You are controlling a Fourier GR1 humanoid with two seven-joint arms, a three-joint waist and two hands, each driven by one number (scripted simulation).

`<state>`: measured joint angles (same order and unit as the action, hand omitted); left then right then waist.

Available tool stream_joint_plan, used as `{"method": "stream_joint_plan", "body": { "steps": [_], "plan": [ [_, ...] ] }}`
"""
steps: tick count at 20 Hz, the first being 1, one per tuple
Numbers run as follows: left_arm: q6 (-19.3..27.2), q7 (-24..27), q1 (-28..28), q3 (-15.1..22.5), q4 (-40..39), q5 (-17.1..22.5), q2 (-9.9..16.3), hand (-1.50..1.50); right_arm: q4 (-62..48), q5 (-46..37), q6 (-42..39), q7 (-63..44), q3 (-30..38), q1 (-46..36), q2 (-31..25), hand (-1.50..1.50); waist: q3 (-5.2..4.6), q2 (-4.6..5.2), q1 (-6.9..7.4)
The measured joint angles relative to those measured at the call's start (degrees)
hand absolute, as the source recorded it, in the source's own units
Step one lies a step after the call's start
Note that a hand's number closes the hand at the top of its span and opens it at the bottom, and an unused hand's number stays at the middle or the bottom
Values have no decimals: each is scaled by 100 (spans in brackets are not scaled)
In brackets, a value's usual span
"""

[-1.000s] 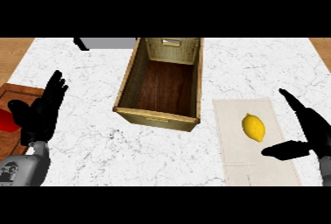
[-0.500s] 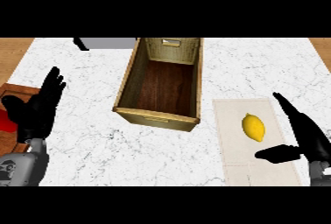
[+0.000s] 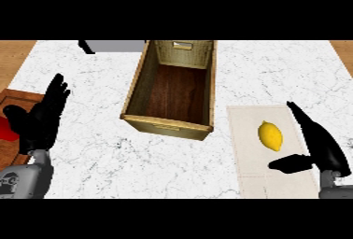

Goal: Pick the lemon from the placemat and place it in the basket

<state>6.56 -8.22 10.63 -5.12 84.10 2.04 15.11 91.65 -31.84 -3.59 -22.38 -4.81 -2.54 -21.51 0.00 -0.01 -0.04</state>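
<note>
Lemon [image 3: 270, 136] sat on mat [image 3: 265, 149], right of basket [image 3: 135, 95], untouched. Right hand [image 3: 318, 145] beside it, fingers open; left hand [image 3: 40, 121] open too.

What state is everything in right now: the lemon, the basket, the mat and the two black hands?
Lemon: lying on the placemat, not held.
Placemat: flat on the counter, right of the basket.
Basket: upright, nothing inside.
Right hand: open, beside the lemon, not touching it.
Left hand: open, resting at the view's left edge, fingers up.
</note>
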Motion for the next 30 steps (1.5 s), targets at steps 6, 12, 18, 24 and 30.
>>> {"method": "stream_joint_plan", "body": {
  "steps": [6, 12, 18, 24, 30],
  "plan": [
    [-117, 40, 122, -139, -149, -71, -35, 0, -320, -373, -77, 14, 110, -185, 204, -150, -1, 1, 2],
    [-141, -22, 13, -136, 15, -169, -188, 0, -840, -668, -34, 295, 217, -347, 425, -150, 2, 1, 8],
    [-227, -77, 25, -243, 54, -212, -206, 0, -1139, -936, 45, 435, 234, -446, 664, -150, -9, -8, 5],
    [-226, -213, 5, -218, 210, -331, -285, 0, -1469, -981, -171, 561, 419, -658, 650, -150, -18, -14, 7],
    [-234, -106, 24, -220, 111, -368, -336, 0, -1842, -1099, -453, 1053, 281, -742, 458, 150, -86, -58, 1]
  ]
}}
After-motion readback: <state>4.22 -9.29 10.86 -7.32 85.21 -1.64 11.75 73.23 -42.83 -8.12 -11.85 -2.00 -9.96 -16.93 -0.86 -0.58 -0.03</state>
